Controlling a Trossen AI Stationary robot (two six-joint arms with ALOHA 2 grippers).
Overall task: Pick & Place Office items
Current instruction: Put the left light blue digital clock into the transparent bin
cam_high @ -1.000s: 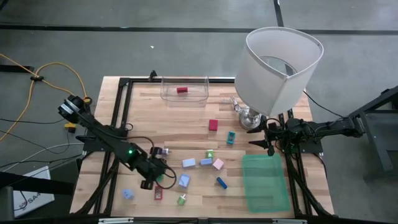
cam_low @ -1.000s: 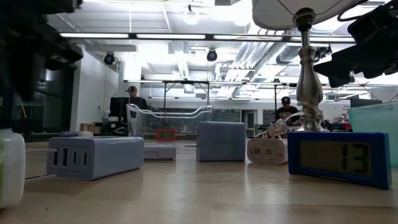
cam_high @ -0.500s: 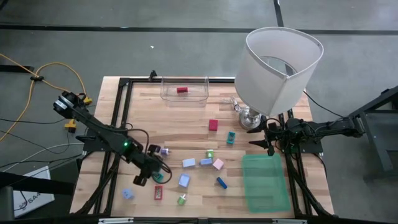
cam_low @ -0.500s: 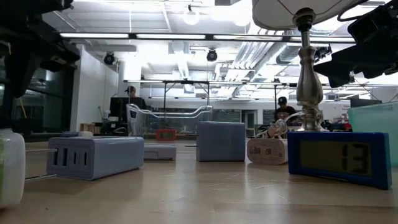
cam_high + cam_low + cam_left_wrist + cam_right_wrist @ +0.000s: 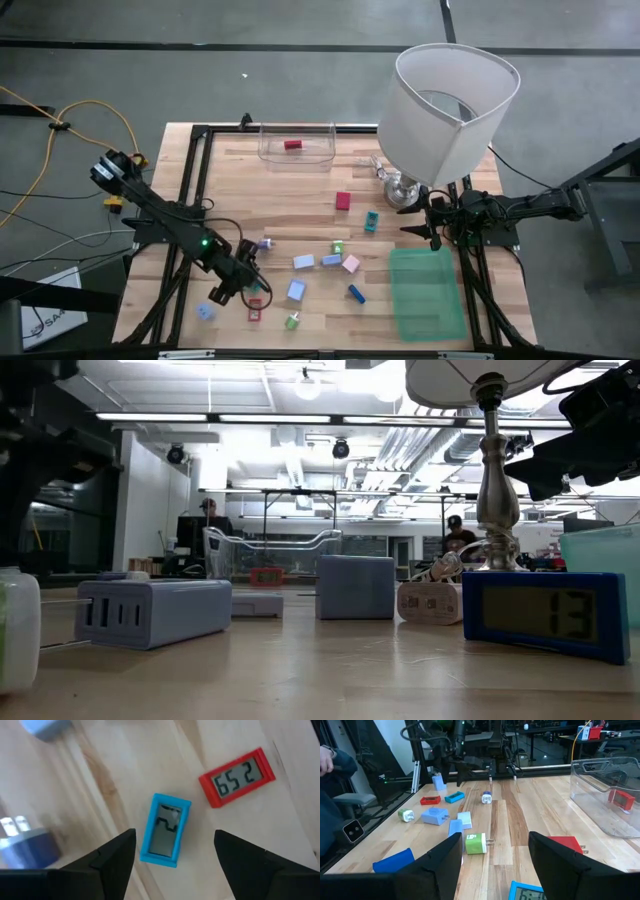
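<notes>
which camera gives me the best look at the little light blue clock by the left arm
The left wrist view: the light blue clock fills the middle, screen up, between the left hand's open fingers, beside the red clock. The high view shows it as a speck mostly under that hand, the right wrist view as a small distant sliver. I cannot pick it out in the low view.

Your left gripper (image 5: 172, 851) is hanging open over the blue clock (image 5: 165, 830), fingers clearing it on both sides. The red clock (image 5: 238, 776) is lying just beside, crowding one finger's path. Mid-table, small items are sitting scattered, with bare wood (image 5: 300, 195) lying open between them and the clear bin (image 5: 296, 145). On your right, the lamp (image 5: 450, 105) is overhanging the far corner, and the green tray (image 5: 428, 295) is filling the near edge.
</notes>
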